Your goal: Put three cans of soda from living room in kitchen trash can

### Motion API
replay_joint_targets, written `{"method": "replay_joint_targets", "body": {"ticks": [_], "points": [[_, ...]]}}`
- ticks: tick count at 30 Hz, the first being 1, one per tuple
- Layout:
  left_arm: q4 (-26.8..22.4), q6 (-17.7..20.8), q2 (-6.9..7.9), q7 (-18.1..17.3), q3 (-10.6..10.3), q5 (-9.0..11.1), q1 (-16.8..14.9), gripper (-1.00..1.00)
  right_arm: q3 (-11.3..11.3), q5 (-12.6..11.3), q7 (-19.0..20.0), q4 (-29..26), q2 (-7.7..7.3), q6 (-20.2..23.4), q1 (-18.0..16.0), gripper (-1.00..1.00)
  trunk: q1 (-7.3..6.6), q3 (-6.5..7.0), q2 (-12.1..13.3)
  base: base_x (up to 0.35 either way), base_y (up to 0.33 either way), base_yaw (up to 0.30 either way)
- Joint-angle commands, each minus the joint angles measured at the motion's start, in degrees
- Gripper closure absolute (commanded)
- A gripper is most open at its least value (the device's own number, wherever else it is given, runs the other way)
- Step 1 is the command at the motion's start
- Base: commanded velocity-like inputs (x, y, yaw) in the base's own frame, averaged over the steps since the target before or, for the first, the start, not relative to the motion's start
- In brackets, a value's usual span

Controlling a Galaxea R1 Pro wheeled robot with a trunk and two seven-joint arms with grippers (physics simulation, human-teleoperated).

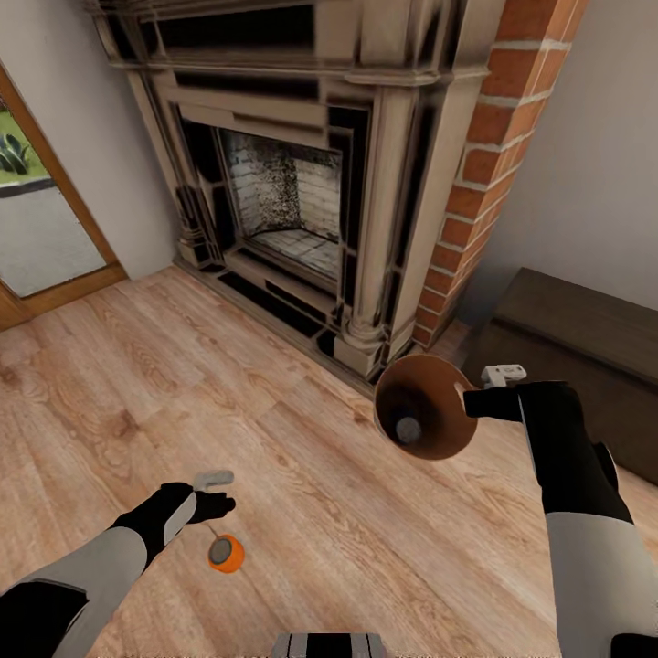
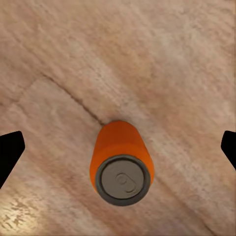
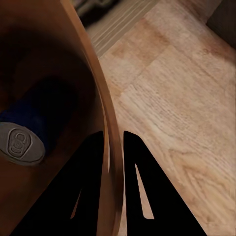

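The tash can (image 1: pixel 437 407), brown inside with a blue can of soda (image 3: pixel 37 123) lying in it, hangs above the wood floor (image 1: pixel 302 512) before the fireplace (image 1: pixel 302 183), the right gripper (image 3: pixel 114 147) pinching its rim with one finger inside the wall and one outside. The left gripper (image 1: pixel 215 492) hovers with jaws spread wide over the orange can of soda (image 2: pixel 122 164), which stands upright on the floor, silvery top up. In my judgement, the step in hand is the pick: centre the can between the fingers, descend straight, and close on the mid-body so it does not tip.
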Motion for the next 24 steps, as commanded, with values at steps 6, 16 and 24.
{"method": "replay_joint_targets", "body": {"ticks": [6,16,24], "points": [[0.0,-0.01,-0.02,0.07,0.0,0.01,0.3,-1.0,0.15,-0.9,0.19,-0.15,0.13,0.22,-1.75,1.0,1.31,-1.61,-2.43,0.0,0.0,0.0],[0.03,0.0,-0.12,0.28,-0.08,-0.07,0.63,-1.0,0.22,-0.3,0.19,-0.16,0.15,0.22,-3.51,1.0,3.51,-4.29,-6.44,0.0,0.0,0.0],[0.07,0.08,-0.19,0.35,-0.08,-0.16,1.0,-1.0,0.44,0.97,0.19,-0.15,0.23,0.22,-4.72,1.0,5.27,-6.44,-9.65,0.0,0.0,0.0]]}}
